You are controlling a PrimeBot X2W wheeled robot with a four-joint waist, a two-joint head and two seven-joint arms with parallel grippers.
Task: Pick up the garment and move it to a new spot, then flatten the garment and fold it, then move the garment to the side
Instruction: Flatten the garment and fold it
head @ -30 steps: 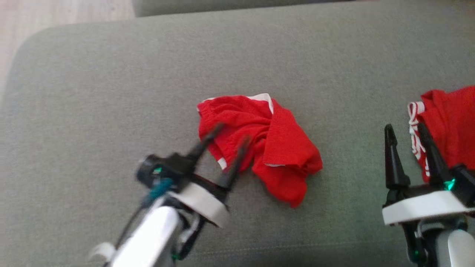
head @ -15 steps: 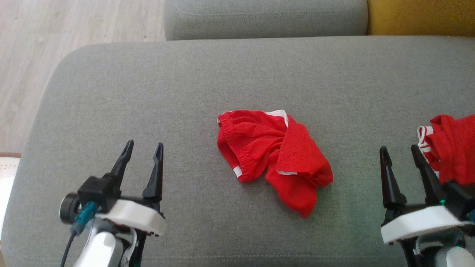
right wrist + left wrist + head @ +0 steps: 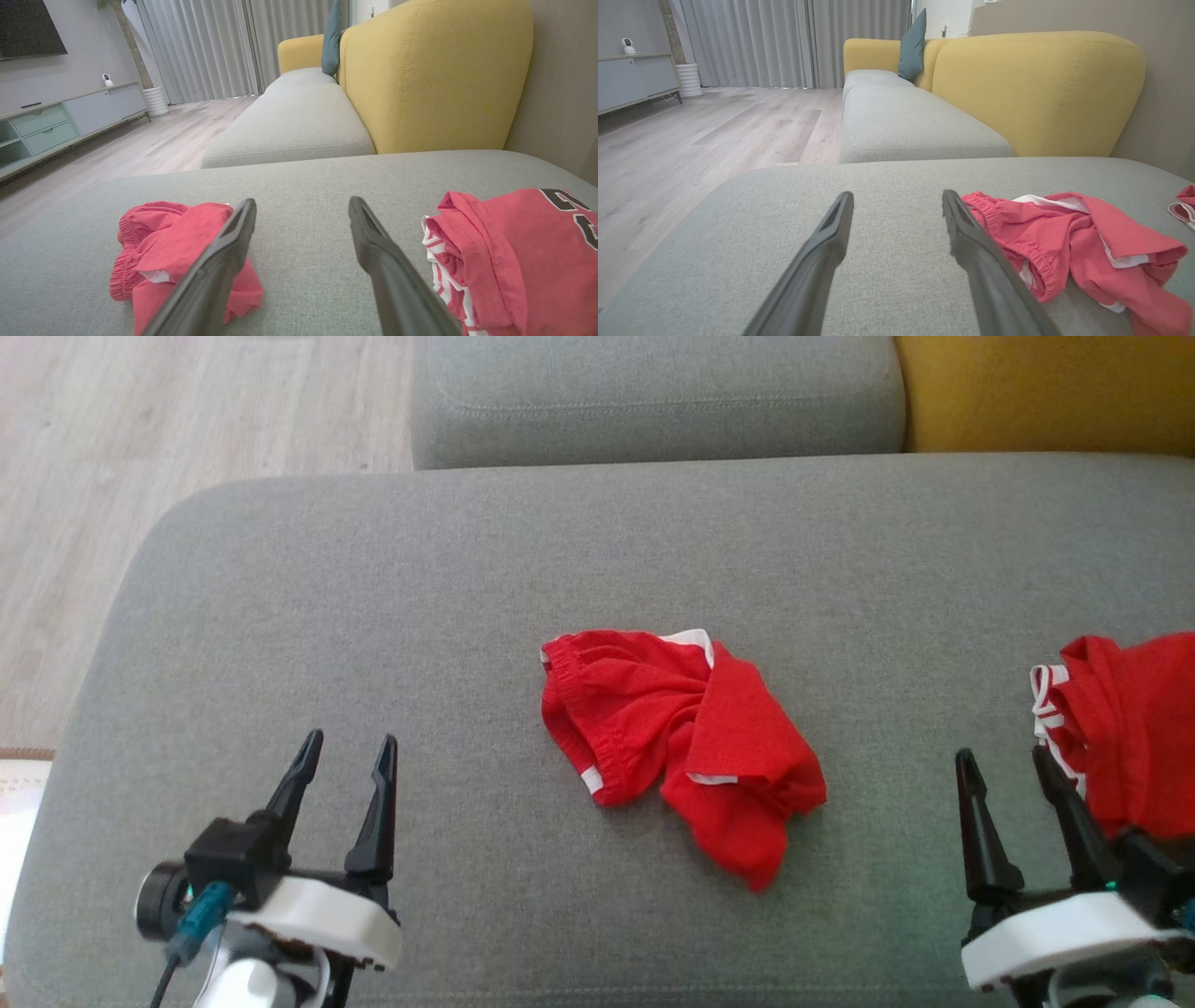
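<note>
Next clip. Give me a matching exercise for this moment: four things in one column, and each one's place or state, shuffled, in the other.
Things
1. crumpled red shorts with white trim
2. red jersey with black lettering
3. teal throw pillow
4. left gripper

Places or states
a. propped against the yellow sofa back
b. open and empty, above the near left part of the grey seat cushion
c. bunched in the middle of the grey seat cushion
d. at the cushion's right edge, beside the right gripper

Pairs: 1-c, 2-d, 3-a, 4-b
</note>
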